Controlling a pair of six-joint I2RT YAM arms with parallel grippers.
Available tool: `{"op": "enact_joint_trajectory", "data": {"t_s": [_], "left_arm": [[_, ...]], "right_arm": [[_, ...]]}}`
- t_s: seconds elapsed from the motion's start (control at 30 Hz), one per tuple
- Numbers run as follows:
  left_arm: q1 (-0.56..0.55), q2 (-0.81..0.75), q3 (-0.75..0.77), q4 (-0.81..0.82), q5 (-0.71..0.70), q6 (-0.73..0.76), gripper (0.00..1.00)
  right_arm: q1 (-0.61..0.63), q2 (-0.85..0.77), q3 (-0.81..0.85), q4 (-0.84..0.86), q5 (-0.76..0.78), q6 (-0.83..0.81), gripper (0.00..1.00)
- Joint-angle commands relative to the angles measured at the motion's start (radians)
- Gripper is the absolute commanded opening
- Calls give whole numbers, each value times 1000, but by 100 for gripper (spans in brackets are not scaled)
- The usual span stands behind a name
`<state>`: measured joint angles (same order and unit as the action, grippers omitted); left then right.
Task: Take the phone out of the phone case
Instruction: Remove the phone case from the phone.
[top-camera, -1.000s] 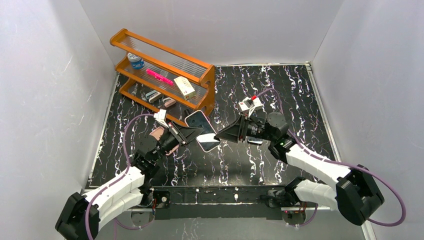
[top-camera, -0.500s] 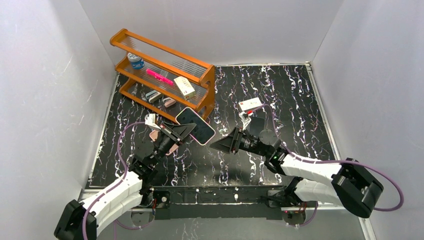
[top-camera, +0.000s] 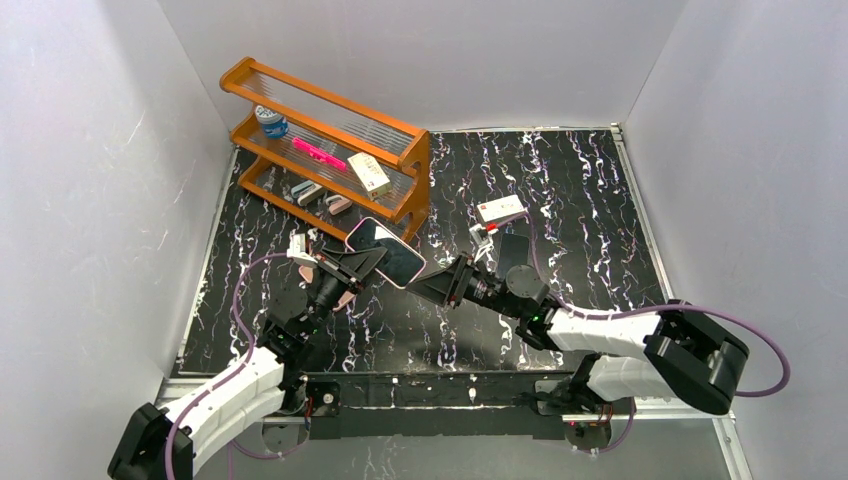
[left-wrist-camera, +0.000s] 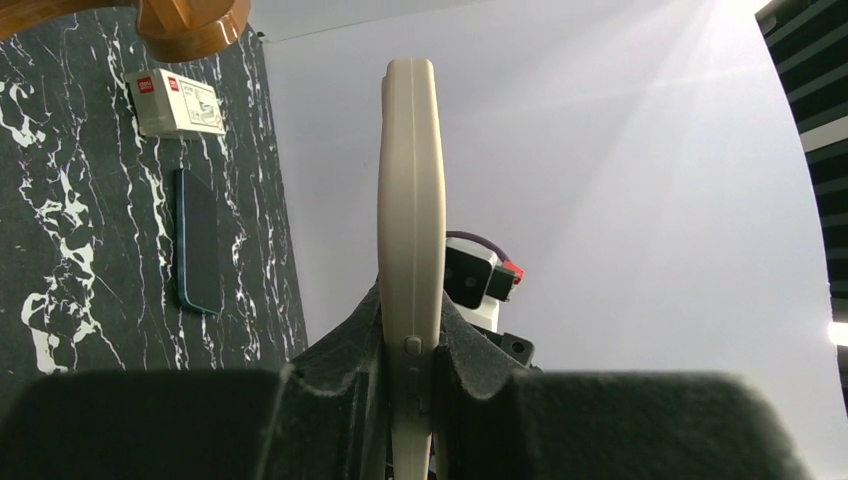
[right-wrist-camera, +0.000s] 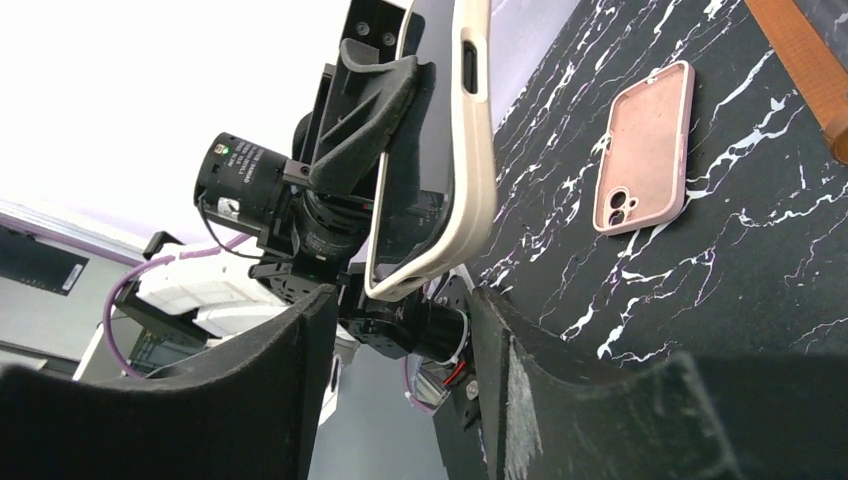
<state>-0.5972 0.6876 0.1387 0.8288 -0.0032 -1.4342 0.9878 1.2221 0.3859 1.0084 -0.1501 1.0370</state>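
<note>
A phone in a cream case (top-camera: 385, 252) is held up above the table, tilted, its dark screen facing up. My left gripper (top-camera: 352, 266) is shut on its long left side. In the left wrist view the case (left-wrist-camera: 411, 200) stands edge-on between my left gripper's (left-wrist-camera: 412, 325) pads. My right gripper (top-camera: 420, 285) is open, just right of the phone's near corner and not touching it. In the right wrist view the cased phone (right-wrist-camera: 440, 150) hangs above my right gripper (right-wrist-camera: 400, 305), whose jaws stand wide apart.
A pink empty case (right-wrist-camera: 643, 145) lies flat on the marble table (top-camera: 580, 190), partly under my left arm. A dark phone (top-camera: 513, 250) and a white box (top-camera: 499, 209) lie behind the right arm. A wooden shelf (top-camera: 330, 150) with small items stands back left.
My left gripper has carried the cased phone left and back towards the shelf. My right arm has stretched out low and followed it leftwards, jaws still open.
</note>
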Motion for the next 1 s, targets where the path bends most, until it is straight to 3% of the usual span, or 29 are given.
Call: {"op": "enact_joint_trajectory", "data": {"t_s": [0.0, 0.77, 0.87, 0.97], "left_arm": [[2, -37, 0, 81, -46, -22, 0], [-13, -62, -34, 95, -90, -44, 0], [-15, -62, -40, 94, -95, -63, 0], [-15, -50, -37, 93, -80, -87, 0]], "right_arm": [[16, 47, 51, 115, 33, -6, 58], [48, 140, 112, 183, -3, -44, 42], [49, 140, 116, 177, -23, -70, 37], [51, 131, 111, 163, -41, -122, 24]]}}
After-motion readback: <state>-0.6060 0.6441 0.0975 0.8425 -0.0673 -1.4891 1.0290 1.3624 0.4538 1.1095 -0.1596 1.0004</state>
